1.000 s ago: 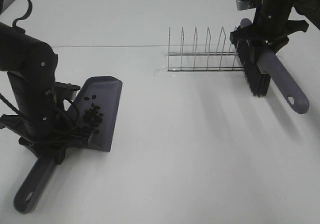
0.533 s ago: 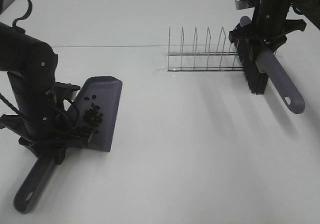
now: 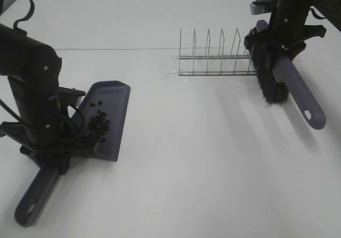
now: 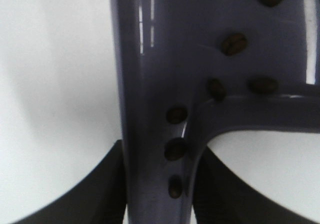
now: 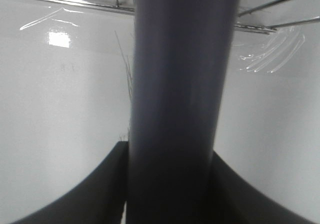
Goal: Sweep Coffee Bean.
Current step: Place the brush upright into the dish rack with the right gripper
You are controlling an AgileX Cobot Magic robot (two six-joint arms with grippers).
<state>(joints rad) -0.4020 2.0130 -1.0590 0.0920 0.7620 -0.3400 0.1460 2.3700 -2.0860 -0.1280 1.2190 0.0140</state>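
A grey-purple dustpan (image 3: 113, 107) lies on the white table at the left, with the coffee bean (image 3: 98, 123) cluster resting inside it. My left gripper (image 3: 53, 153) is shut on the dustpan's handle (image 3: 33, 199). In the left wrist view several coffee beans (image 4: 233, 43) lie on the dustpan (image 4: 150, 58), some along the handle between the dark fingers (image 4: 100, 189). At the right, my right gripper (image 3: 279, 38) is shut on a brush (image 3: 272, 81) with black bristles and a grey handle (image 5: 180, 83). Its bristle tips are at or just above the table.
A wire rack (image 3: 213, 57) stands on the table just left of the brush, its rails also in the right wrist view (image 5: 75, 1). White table (image 3: 202, 158) stretches between dustpan and brush.
The right arm has lowered the brush slightly toward the table beside the rack. The left arm, the dustpan and the beans have not moved.
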